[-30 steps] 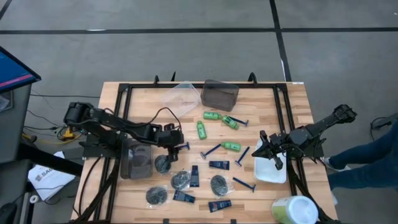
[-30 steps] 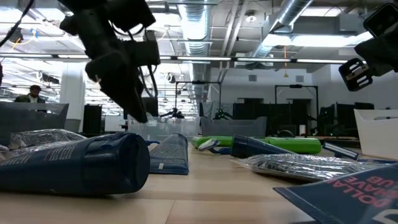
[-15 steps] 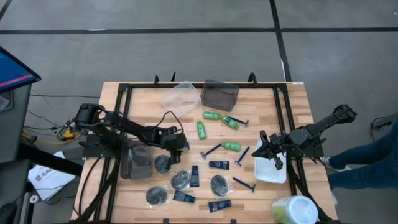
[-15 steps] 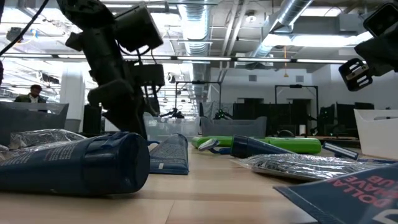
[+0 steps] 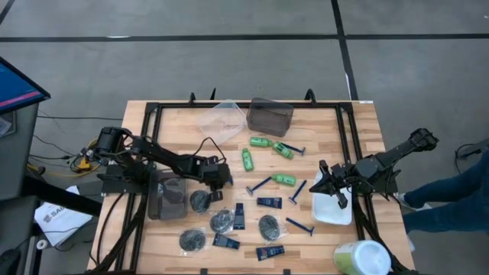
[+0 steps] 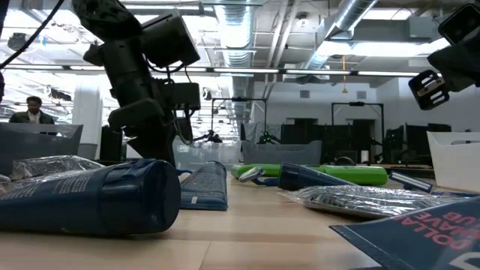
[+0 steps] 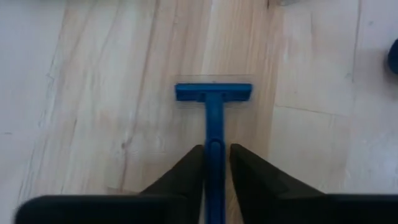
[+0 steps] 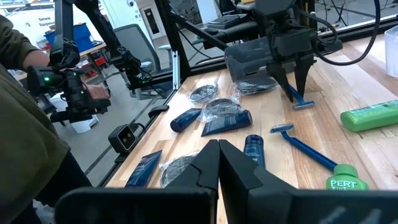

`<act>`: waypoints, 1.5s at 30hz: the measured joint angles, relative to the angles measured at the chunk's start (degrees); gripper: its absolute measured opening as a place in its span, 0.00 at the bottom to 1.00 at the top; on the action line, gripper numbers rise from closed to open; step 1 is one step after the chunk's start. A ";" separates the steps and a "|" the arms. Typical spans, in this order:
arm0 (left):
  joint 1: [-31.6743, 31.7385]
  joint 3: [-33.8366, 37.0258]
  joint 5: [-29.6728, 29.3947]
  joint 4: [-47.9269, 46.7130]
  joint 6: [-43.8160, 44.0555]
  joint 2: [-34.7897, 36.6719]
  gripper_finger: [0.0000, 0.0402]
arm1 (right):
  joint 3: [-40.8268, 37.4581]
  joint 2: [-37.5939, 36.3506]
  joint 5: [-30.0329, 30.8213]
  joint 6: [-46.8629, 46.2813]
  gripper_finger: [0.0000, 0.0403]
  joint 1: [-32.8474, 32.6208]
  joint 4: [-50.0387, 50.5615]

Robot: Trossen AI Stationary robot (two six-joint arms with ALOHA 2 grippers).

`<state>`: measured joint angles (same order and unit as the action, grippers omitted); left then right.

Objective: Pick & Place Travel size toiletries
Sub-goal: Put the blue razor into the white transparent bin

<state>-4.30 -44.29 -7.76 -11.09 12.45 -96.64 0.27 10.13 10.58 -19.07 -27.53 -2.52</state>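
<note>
My left gripper [image 5: 221, 177] stands near the table's middle-left, fingers pointing down, shut on a thin blue razor [image 7: 213, 118]. The right wrist view shows that same gripper [image 8: 292, 84] over the razor [image 8: 300, 99]. Other toiletries lie flat on the wood: green mini bottles [image 5: 262, 142] [image 5: 284, 179], blue razors [image 5: 258, 185] [image 5: 299, 224], navy tubes [image 5: 268, 202] [image 5: 239, 216] and wrapped dark discs [image 5: 222, 221] [image 5: 269, 226]. My right gripper [image 5: 321, 177] hovers shut and empty by the white tray's left edge. My left gripper pinches the blue razor's handle [image 7: 214, 152] between its two fingers [image 7: 186, 171], behind the head. The fingers come from above and lie along the handle. The razor's head [image 7: 213, 92] points away from the gripper and lies on the wooden table.
The white tray [image 5: 332, 212] sits at the right. A dark bin [image 5: 170, 195] sits under my left arm. Grey bin [image 5: 270, 116] and clear bin [image 5: 221, 116] stand at the far edge, and a pale-green-topped tub [image 5: 361, 258] at the near right corner. A person [image 8: 25, 124] stands beside the table.
My left gripper has moved a little toward the table's right edge and down onto the razor, and its wrist has tipped more upright. The razor has stayed on the table.
</note>
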 joint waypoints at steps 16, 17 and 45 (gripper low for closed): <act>0.60 0.28 0.55 1.06 0.20 4.06 0.09 | 0.01 0.00 0.01 0.02 0.00 0.00 0.00; 0.87 0.26 0.57 1.03 0.20 5.02 0.07 | 0.02 0.00 0.01 0.02 0.00 0.00 -0.01; 32.84 -2.11 -3.39 4.17 -4.93 23.23 0.11 | 0.01 -0.01 0.21 0.04 0.00 3.36 -0.02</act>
<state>28.53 -46.40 -11.15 -6.93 7.52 -73.41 0.28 10.12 10.79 -19.03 -24.17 -2.54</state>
